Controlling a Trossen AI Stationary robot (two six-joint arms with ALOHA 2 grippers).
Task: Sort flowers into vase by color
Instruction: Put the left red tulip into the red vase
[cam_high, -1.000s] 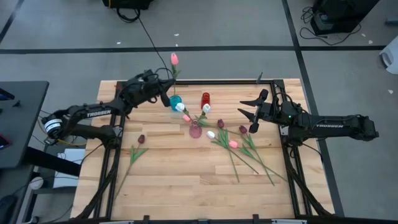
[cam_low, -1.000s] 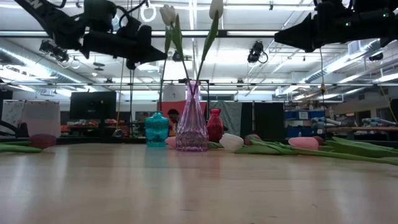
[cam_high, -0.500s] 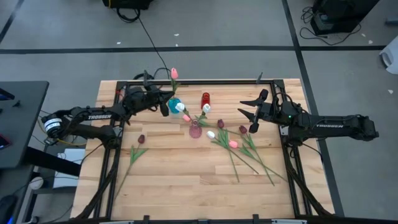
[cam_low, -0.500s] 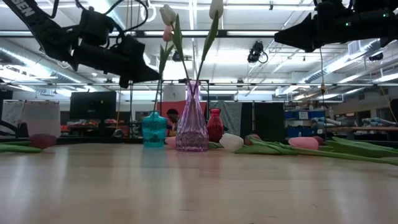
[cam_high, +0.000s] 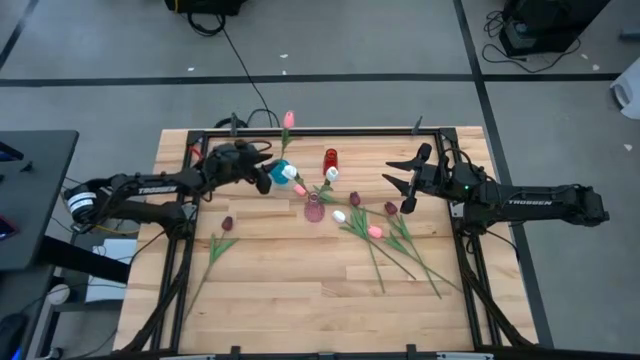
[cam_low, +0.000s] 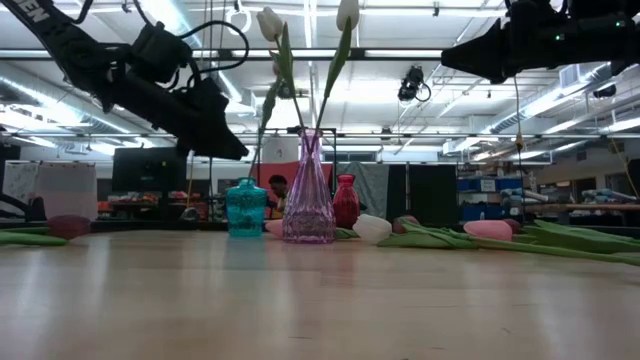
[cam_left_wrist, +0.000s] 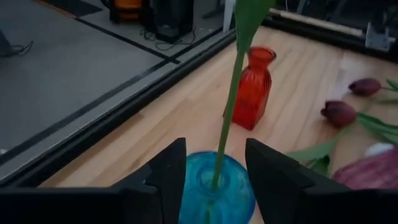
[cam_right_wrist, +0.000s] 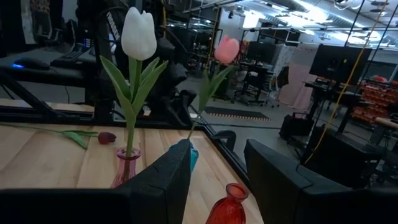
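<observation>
**Three vases, one pink tulip just in the blue one**

One pink tulip stands in the blue vase, its stem between the parted fingers of the left gripper, not gripped. Two white tulips sit in the pink vase. The red vase holds none. On the table: one maroon tulip lies alone on the left side, and several more pink, white and maroon flowers lie in a pile right of the vases; exact count unclear. Left arm reaches low across to the blue vase. Right gripper hovers high above the pile, fingers apart, empty.
</observation>
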